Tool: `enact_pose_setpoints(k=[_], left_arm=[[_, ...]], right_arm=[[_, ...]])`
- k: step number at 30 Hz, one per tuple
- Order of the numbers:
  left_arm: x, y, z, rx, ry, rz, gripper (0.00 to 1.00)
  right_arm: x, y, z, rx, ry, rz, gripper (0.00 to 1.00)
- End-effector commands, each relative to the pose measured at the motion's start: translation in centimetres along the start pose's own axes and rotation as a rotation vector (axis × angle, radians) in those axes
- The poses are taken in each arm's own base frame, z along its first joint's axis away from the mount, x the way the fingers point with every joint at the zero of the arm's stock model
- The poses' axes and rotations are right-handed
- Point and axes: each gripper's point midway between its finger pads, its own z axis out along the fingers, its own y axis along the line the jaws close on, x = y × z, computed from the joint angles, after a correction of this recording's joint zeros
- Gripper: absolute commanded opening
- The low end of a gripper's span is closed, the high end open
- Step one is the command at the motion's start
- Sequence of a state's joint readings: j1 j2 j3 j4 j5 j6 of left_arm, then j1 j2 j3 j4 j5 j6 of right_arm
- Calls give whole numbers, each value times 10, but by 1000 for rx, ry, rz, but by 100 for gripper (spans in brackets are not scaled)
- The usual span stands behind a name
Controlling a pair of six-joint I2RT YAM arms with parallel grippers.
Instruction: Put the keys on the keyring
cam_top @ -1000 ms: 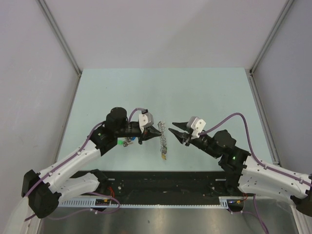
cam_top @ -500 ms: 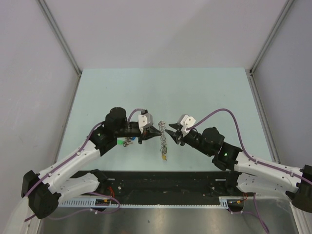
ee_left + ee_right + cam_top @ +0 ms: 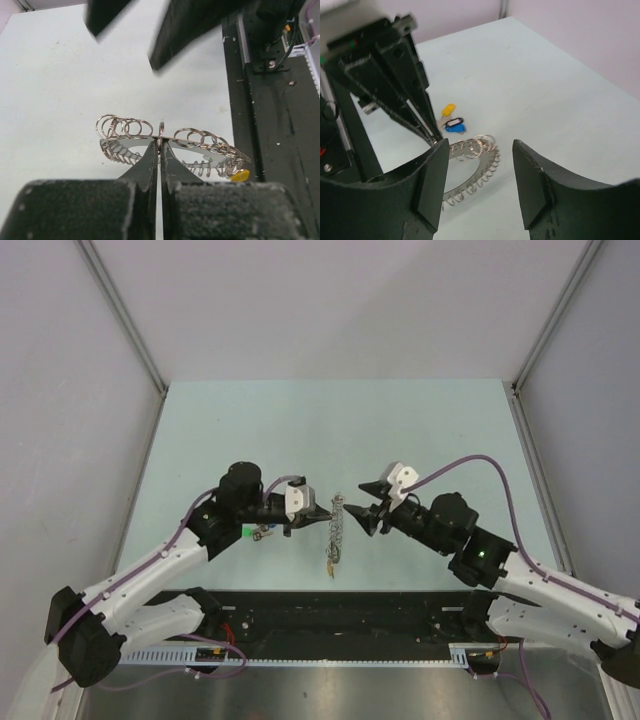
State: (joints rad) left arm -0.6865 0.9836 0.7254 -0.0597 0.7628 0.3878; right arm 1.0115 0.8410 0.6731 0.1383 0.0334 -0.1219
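Observation:
My left gripper point(image 3: 328, 511) is shut on the rim of the keyring point(image 3: 337, 528), a silver plate ring fringed with small split rings, and holds it up on edge above the table. In the left wrist view the closed fingertips point(image 3: 160, 145) pinch the keyring point(image 3: 190, 145), and a yellow tag point(image 3: 239, 175) hangs at its right end. My right gripper point(image 3: 358, 506) stands open just right of the ring, holding nothing; its jaws point(image 3: 482, 187) frame the keyring point(image 3: 466, 182). The keys point(image 3: 262, 531), with blue point(image 3: 455, 127) and yellow point(image 3: 448, 108) tags, lie on the table under my left wrist.
The pale green table point(image 3: 420, 430) has white walls at the left, right and back. A black rail point(image 3: 340, 615) with the arm bases runs along the near edge.
My right gripper has opened wider and turned at the wrist, staying close to the ring's right side. The left gripper has kept its hold on the keyring, shifting slightly.

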Motion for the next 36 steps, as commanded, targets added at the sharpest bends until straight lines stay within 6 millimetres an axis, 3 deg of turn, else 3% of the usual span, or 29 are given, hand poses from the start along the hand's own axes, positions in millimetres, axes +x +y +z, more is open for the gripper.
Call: enact_pose_setpoints(k=[1,8,13,23,30,36], left_arm=[[-25,20,1,-40,-37,187,0],[-26,45,-8,-159,16,309,0],[-19,47,-13,-191,41,355,0],[2,72,-26,-339,173,299,0],[8,86,-42,-477,270,31,0],[18,91,-63,-595,287,-138,0]], right_arm=[[-38,-30,-25,97,-25,74,60],[-1,-79,-41,292,123,150,66],[18,-88,-30,260,170,250,66],[53,-78,2,160,265,305,65],[67,-59,16,112,307,286,65],[76,-27,37,56,320,248,64]])
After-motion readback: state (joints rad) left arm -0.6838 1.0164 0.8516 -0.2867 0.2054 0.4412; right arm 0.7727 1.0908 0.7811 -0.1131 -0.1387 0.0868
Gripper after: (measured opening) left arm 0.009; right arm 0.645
